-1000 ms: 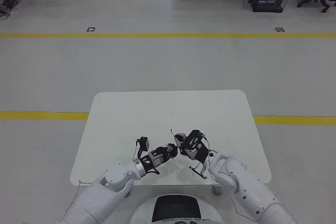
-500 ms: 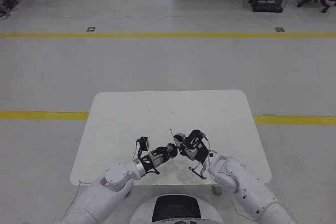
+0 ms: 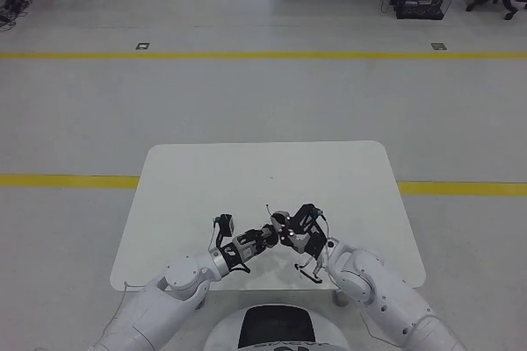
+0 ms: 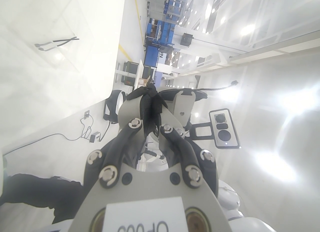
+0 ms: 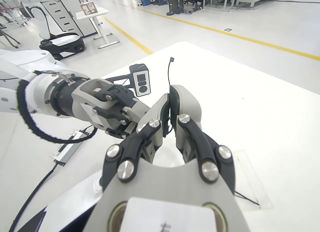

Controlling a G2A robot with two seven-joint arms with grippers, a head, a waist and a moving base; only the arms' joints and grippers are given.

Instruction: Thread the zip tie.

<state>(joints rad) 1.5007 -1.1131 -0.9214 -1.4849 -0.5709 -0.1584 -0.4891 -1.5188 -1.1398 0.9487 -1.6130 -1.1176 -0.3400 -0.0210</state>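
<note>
Right gripper (image 5: 170, 100) clamped on upright zip tie (image 5: 168, 73). Left gripper (image 4: 150, 109) pinched closed just beside it, contents unclear, above table (image 3: 246, 175).

Zip tie (image 5: 169, 74) in right pincer (image 5: 170, 100)

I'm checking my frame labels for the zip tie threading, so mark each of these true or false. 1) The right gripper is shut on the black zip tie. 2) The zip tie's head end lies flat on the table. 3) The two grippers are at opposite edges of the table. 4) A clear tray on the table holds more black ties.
1) True: the right gripper is shut on the zip tie.
2) False: the head end sticks up out of the fingers, clear of the table.
3) False: the left gripper is right beside the right gripper, over the table's near part.
4) True: the clear tray holds black ties.
</note>
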